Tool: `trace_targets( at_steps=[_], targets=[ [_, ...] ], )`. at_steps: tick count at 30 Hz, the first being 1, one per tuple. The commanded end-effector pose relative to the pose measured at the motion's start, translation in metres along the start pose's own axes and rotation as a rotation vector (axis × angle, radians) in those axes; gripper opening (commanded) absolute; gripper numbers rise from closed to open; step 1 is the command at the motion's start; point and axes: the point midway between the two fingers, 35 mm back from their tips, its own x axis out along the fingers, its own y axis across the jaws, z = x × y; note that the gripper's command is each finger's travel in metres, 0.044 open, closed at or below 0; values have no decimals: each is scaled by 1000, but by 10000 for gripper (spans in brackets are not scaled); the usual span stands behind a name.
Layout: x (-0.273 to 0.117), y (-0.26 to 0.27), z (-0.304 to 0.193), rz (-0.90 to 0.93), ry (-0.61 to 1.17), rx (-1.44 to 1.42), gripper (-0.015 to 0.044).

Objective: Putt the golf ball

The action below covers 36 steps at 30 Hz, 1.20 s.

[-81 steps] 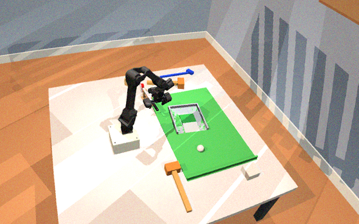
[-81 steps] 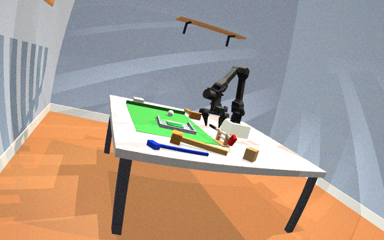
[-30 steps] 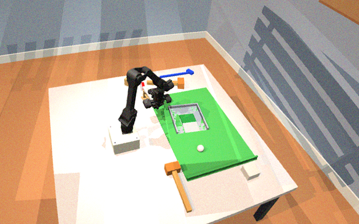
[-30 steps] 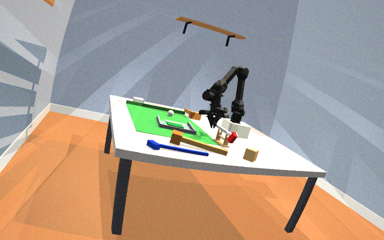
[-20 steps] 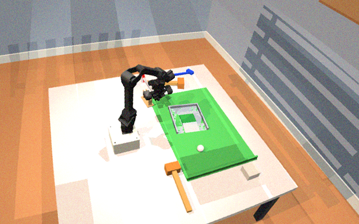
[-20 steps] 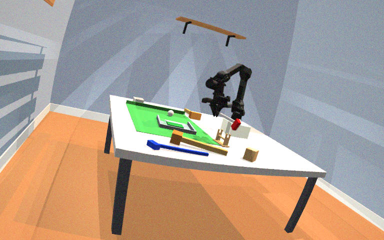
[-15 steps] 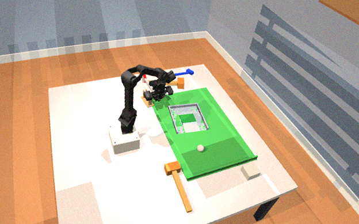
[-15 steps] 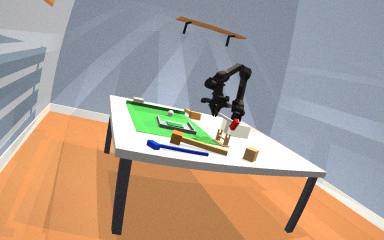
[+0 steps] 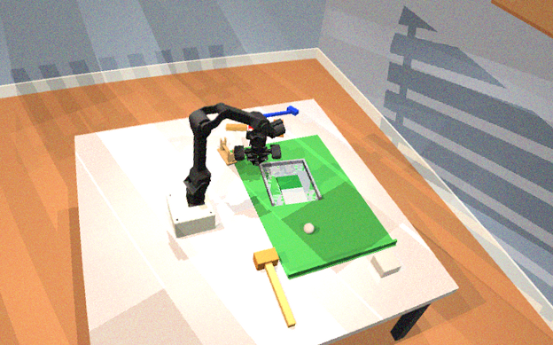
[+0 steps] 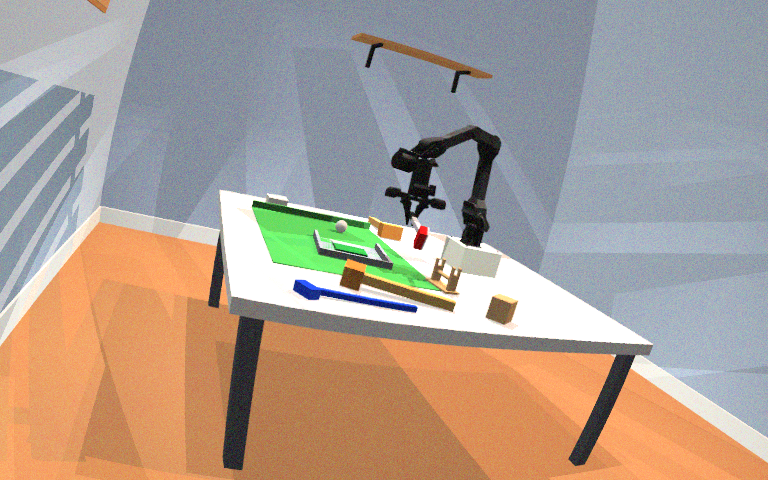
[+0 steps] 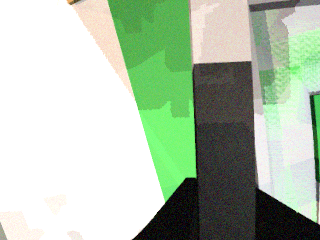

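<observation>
The red putter is held above the table; its pale shaft and dark grip run up the wrist view. My gripper is shut on the grip, near the mat's left edge in the top view. In that view the arm hides most of the putter. The white golf ball rests on the green mat, apart from the putter. The raised green is a green square inside grey walls, with no ball on it.
An empty wooden stand is beside the mat. One mallet lies by the near corner in the top view. Another mallet and a blue putter lie on the bare table beyond the mat's far end. Blocks stand farther out.
</observation>
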Motion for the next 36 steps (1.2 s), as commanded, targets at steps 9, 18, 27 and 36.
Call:
trace_targets(
  at_steps=[9, 18, 27, 36],
  targets=[
    [-18, -31, -55, -66, 37, 278, 0],
    [-27, -42, -101, -79, 61, 476, 0],
    [-39, -47, -149, -98, 87, 666, 0],
    [-49, -45, -191, -130, 111, 787, 0]
  ],
)
